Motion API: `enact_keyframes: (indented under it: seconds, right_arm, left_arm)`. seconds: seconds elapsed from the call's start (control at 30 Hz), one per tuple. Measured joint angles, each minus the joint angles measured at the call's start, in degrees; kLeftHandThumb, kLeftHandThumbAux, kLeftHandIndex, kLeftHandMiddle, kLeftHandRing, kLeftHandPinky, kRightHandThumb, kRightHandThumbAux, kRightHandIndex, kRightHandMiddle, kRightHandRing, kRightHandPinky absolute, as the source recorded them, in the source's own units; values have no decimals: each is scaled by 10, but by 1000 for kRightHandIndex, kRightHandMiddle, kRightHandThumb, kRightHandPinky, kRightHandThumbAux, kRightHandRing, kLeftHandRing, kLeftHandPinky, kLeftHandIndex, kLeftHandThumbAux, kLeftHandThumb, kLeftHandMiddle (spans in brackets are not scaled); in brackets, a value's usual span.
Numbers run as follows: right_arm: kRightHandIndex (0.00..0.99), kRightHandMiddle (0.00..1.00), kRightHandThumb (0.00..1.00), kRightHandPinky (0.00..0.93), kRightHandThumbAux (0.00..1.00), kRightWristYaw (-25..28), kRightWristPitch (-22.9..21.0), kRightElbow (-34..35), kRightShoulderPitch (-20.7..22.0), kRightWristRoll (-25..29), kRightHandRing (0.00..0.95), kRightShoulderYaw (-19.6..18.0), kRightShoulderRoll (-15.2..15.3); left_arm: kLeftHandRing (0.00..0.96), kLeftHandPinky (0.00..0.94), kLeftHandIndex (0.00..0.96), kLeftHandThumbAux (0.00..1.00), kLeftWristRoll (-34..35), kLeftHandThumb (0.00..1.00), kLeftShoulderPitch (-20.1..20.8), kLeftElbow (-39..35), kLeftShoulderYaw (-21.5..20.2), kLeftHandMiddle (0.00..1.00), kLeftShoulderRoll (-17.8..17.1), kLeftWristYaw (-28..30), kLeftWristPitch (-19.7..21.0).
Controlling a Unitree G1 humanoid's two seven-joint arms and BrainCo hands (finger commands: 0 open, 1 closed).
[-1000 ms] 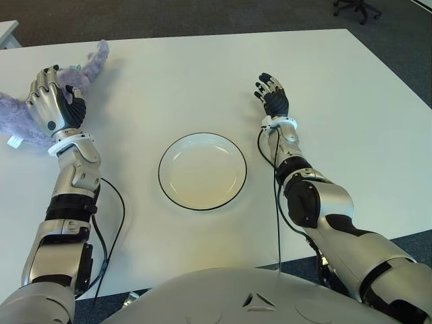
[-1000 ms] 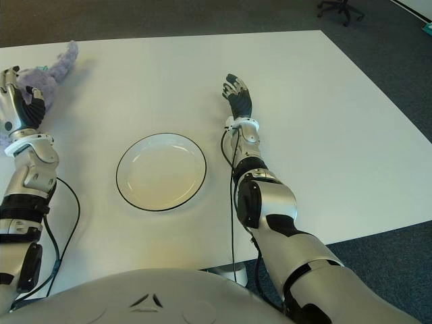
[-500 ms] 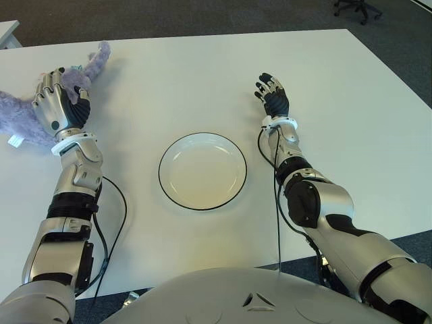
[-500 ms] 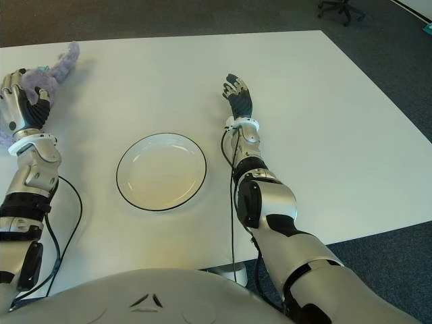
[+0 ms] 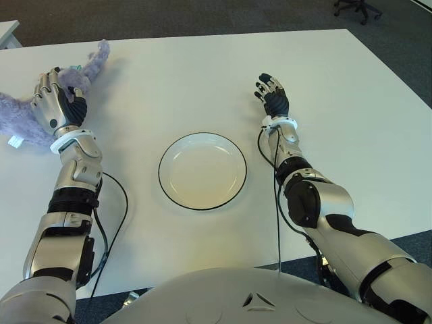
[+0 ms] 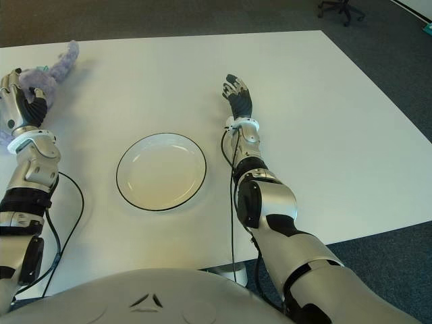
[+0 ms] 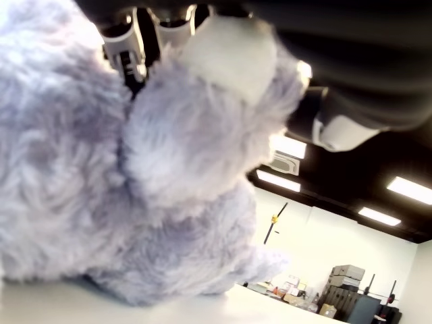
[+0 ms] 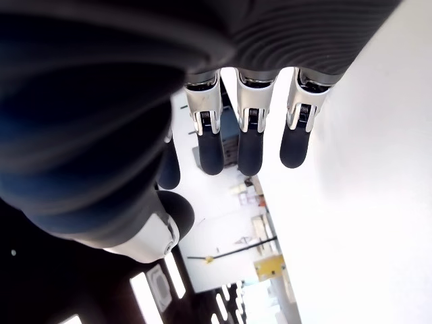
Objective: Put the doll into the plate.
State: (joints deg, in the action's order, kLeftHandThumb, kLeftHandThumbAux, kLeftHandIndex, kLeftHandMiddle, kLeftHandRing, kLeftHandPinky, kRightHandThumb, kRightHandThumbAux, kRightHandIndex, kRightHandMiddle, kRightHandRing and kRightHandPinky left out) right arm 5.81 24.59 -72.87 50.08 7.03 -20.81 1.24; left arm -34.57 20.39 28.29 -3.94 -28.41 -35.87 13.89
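Observation:
A fluffy purple doll [image 5: 17,115] lies at the far left of the white table [image 5: 169,88], one limb [image 5: 96,55] stretched away from me. My left hand [image 5: 57,101] sits on top of the doll with its fingers curled into the fur. In the left wrist view the fur [image 7: 135,169] fills the palm, with the fingers [image 7: 131,47] and the thumb [image 7: 351,128] closed around it. A white, black-rimmed plate [image 5: 162,169] stands in the middle of the table, with nothing in it. My right hand [image 5: 273,94] shows beyond the plate to its right, fingers [image 8: 250,135] straight, holding nothing.
A black cable [image 5: 111,223] loops on the table beside my left forearm, and another [image 5: 277,202] runs along my right arm. Grey carpet surrounds the table, with an office chair [image 5: 356,8] at the far right.
My left hand has shifted a little farther over the doll and its fingers have curled into the fur. The plate and the right hand have not moved.

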Motion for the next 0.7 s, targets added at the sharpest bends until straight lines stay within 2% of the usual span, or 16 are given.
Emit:
enact_keyframes:
  seconds: [0.2, 0.23, 0.33, 0.47, 0.7]
  right_arm:
    - [219, 166, 648, 162, 746, -7, 0, 0, 0, -1, 143, 4, 0]
    - [215, 168, 652, 158, 751, -7, 1, 0, 0, -1, 144, 5, 0]
    - [211, 169, 659, 155, 756, -9, 1, 0, 0, -1, 144, 7, 0]
    - [203, 161, 648, 149, 769, -9, 1, 0, 0, -1, 140, 8, 1]
    - [207, 160, 642, 152, 760, -11, 2, -1, 0, -2, 138, 14, 1]
  left_arm:
    - [202, 269, 128, 382, 7, 774, 12, 11, -1, 160, 0, 1, 6]
    - [234, 315, 145, 400, 8, 809, 12, 12, -1, 169, 0, 1, 6]
    - [257, 334, 161, 411, 10, 831, 14, 17, -1, 182, 0, 1, 6]
    - [303, 365, 218, 444, 13, 854, 17, 23, 0, 256, 1, 1, 8]
    - [324, 366, 284, 470, 20, 875, 27, 32, -1, 301, 2, 1, 15]
